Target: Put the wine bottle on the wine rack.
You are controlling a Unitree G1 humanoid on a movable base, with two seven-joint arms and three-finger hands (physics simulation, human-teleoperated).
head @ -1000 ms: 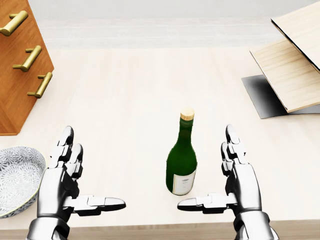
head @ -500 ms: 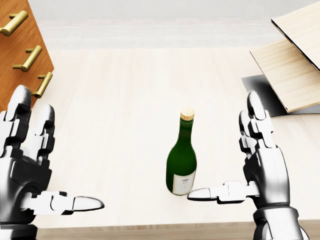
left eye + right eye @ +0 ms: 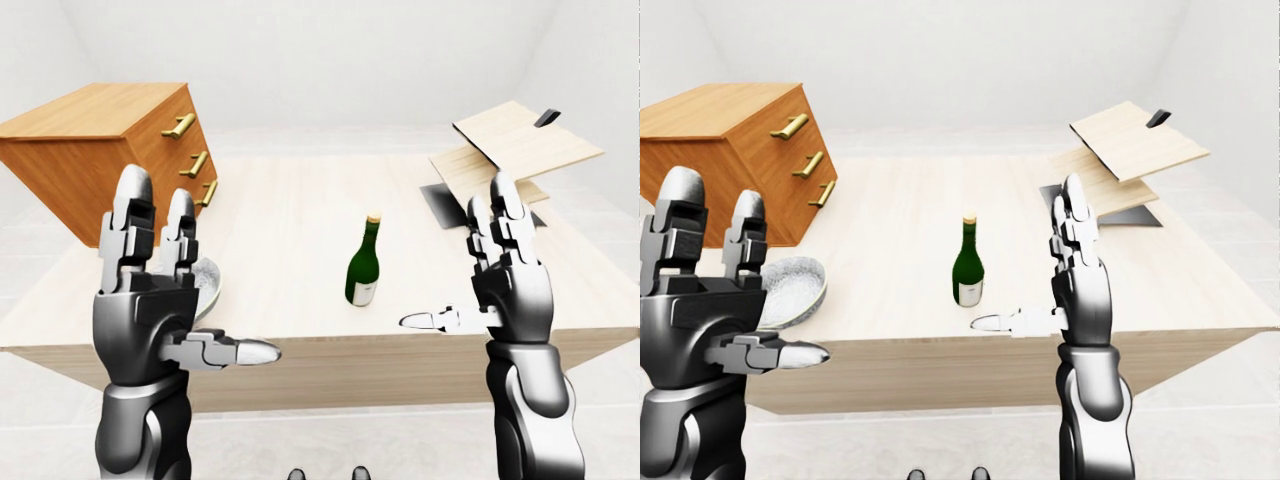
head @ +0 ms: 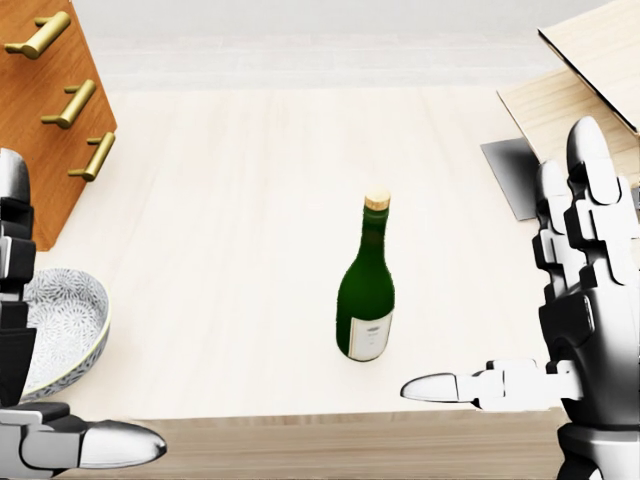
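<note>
Rising from low over the table (image 4: 250, 180), both hands have been lifted and spread wider than a second ago, so no grasp has begun. The wine bottle (image 4: 366, 300) is left upright and untouched mid-table, between them. The right robot hand (image 4: 560, 330) is held open, thumb pointing toward the bottle's base, near but apart; the left robot hand (image 3: 150, 300) is likewise open, well apart. The wine rack (image 3: 1120, 150) is seen at the table's far right.
</note>
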